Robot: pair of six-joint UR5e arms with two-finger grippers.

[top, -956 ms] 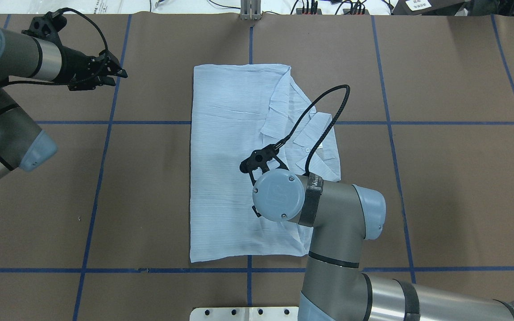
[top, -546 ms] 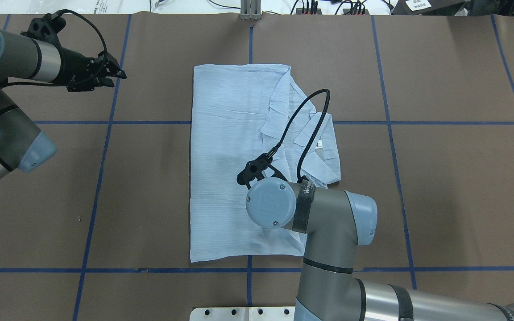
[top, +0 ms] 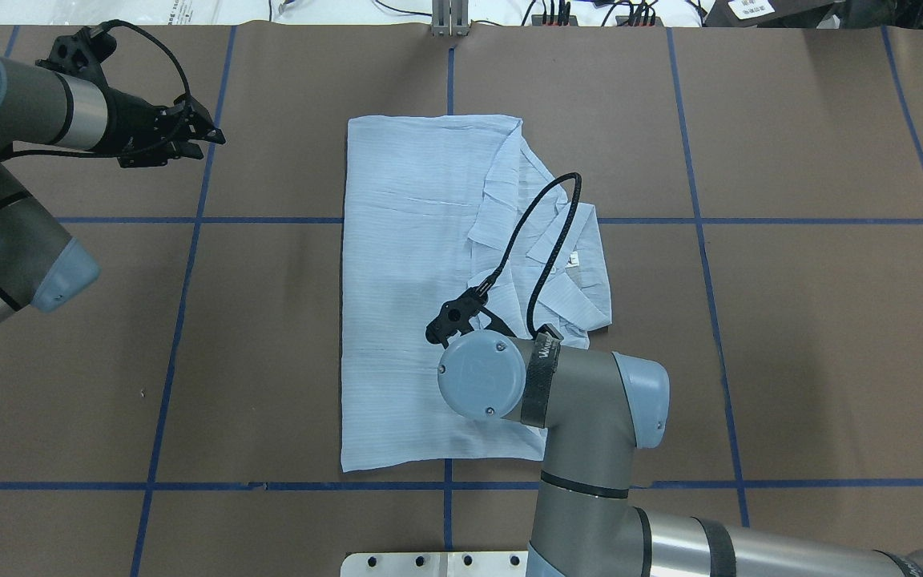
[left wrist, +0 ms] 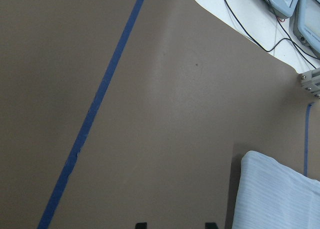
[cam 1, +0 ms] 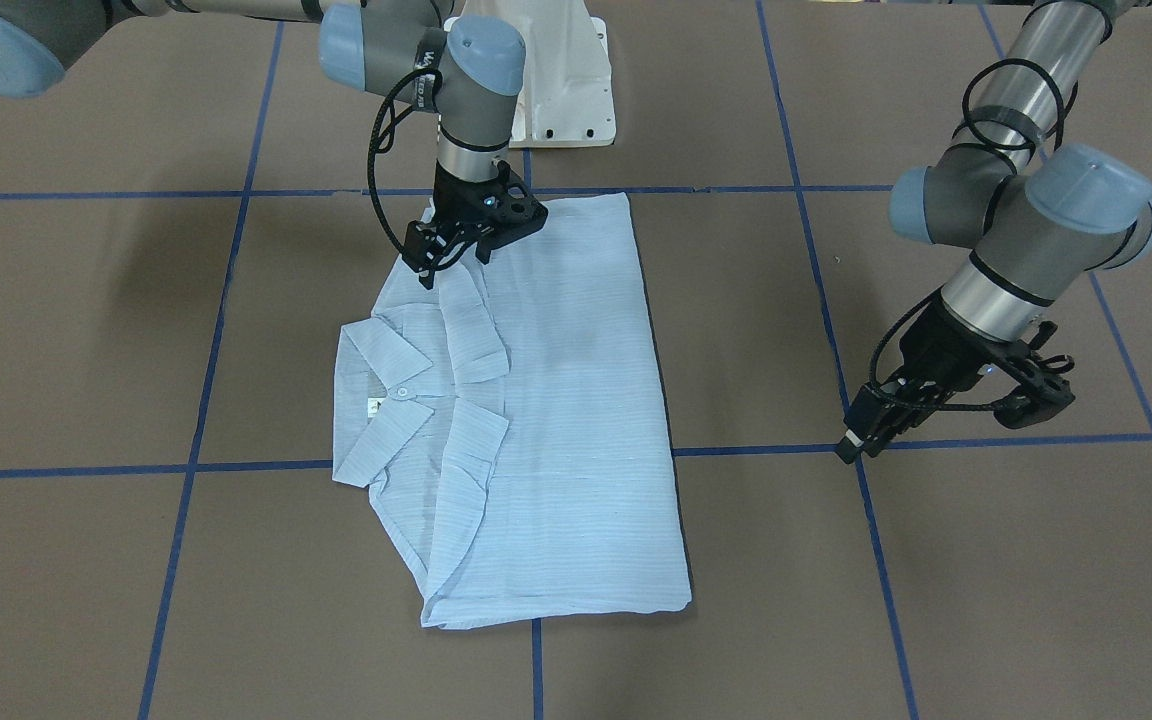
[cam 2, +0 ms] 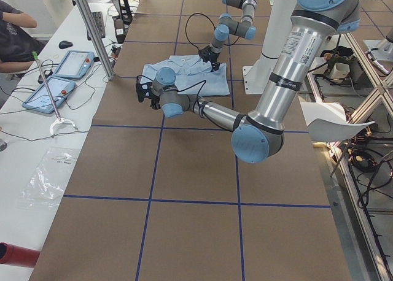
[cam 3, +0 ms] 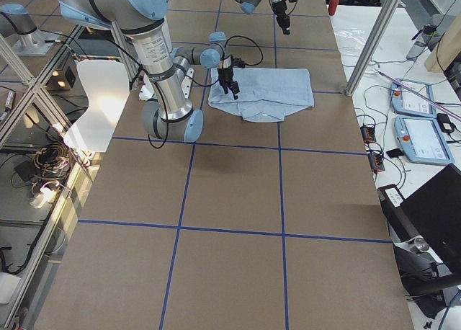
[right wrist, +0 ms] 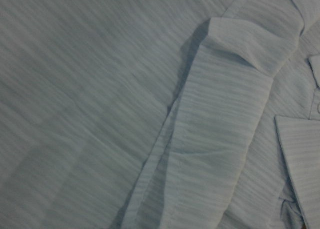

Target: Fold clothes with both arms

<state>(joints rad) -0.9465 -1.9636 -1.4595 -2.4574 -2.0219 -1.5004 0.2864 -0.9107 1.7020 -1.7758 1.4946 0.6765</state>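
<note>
Front-facing view: shirt point(cam 1: 556, 400) lies flat mid-table point(cam 1: 936, 600), already folded to a long rectangle, with the collar point(cam 1: 381, 390) and white tag point(cam 1: 373, 407) showing on the robot's right side. The right gripper point(cam 1: 433, 268) points down, low over the shirt's robot-side end at the edge of a folded-in flap. Its jaws are wide open and do not pinch cloth. The left gripper point(cam 1: 858, 440) hangs over bare table, well apart from the shirt and carrying nothing. Overhead: the right arm's wrist point(top: 481, 385) covers its own gripper, so there is no read there; the left gripper is off at the far left, clear of the cloth. Exterior left and exterior right: shirt is small and far, both arms visible, too little detail to add. Left wrist view: two dark fingertips point(left wrist: 141, 224) at the bottom edge stand apart with only table between them, so jaws spread and empty; one shirt corner shows at lower right. Right wrist view: the frame is filled with striped cloth and a raised folded flap point(right wrist: 220, 139), with no fingers visible. Judgement: the fabric looks thin, light and limp, so it will likely sag, slide and shed layers if lifted from the middle. Better to pinch both corners of one short end through all layers, one per gripper.
</note>
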